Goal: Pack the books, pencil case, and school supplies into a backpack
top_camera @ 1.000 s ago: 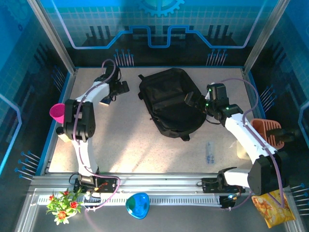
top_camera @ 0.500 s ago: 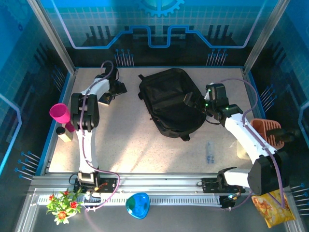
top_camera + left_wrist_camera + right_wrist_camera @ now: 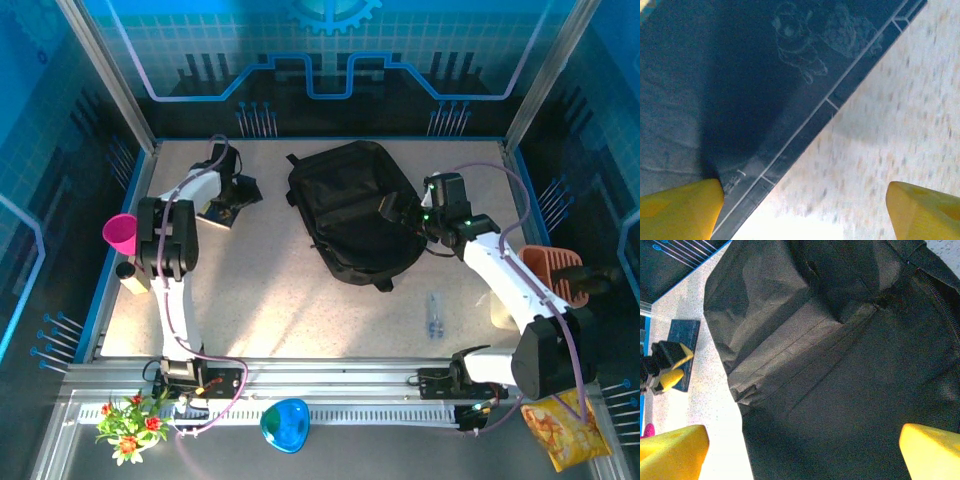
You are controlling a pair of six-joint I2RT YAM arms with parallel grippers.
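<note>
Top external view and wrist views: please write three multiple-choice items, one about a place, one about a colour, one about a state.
1. Where does the backpack lie?
A) far middle of the table
B) near left corner
C) on the front rail

2. What colour is the cup at the left edge?
A) green
B) pink
C) white

3. What state is the left pincer in?
A) shut on a strap
B) shut on the cup
C) open over a navy book

Answers:
1 A, the top view shows it there.
2 B, plainly pink.
3 C, jaws wide apart, book below.
</note>
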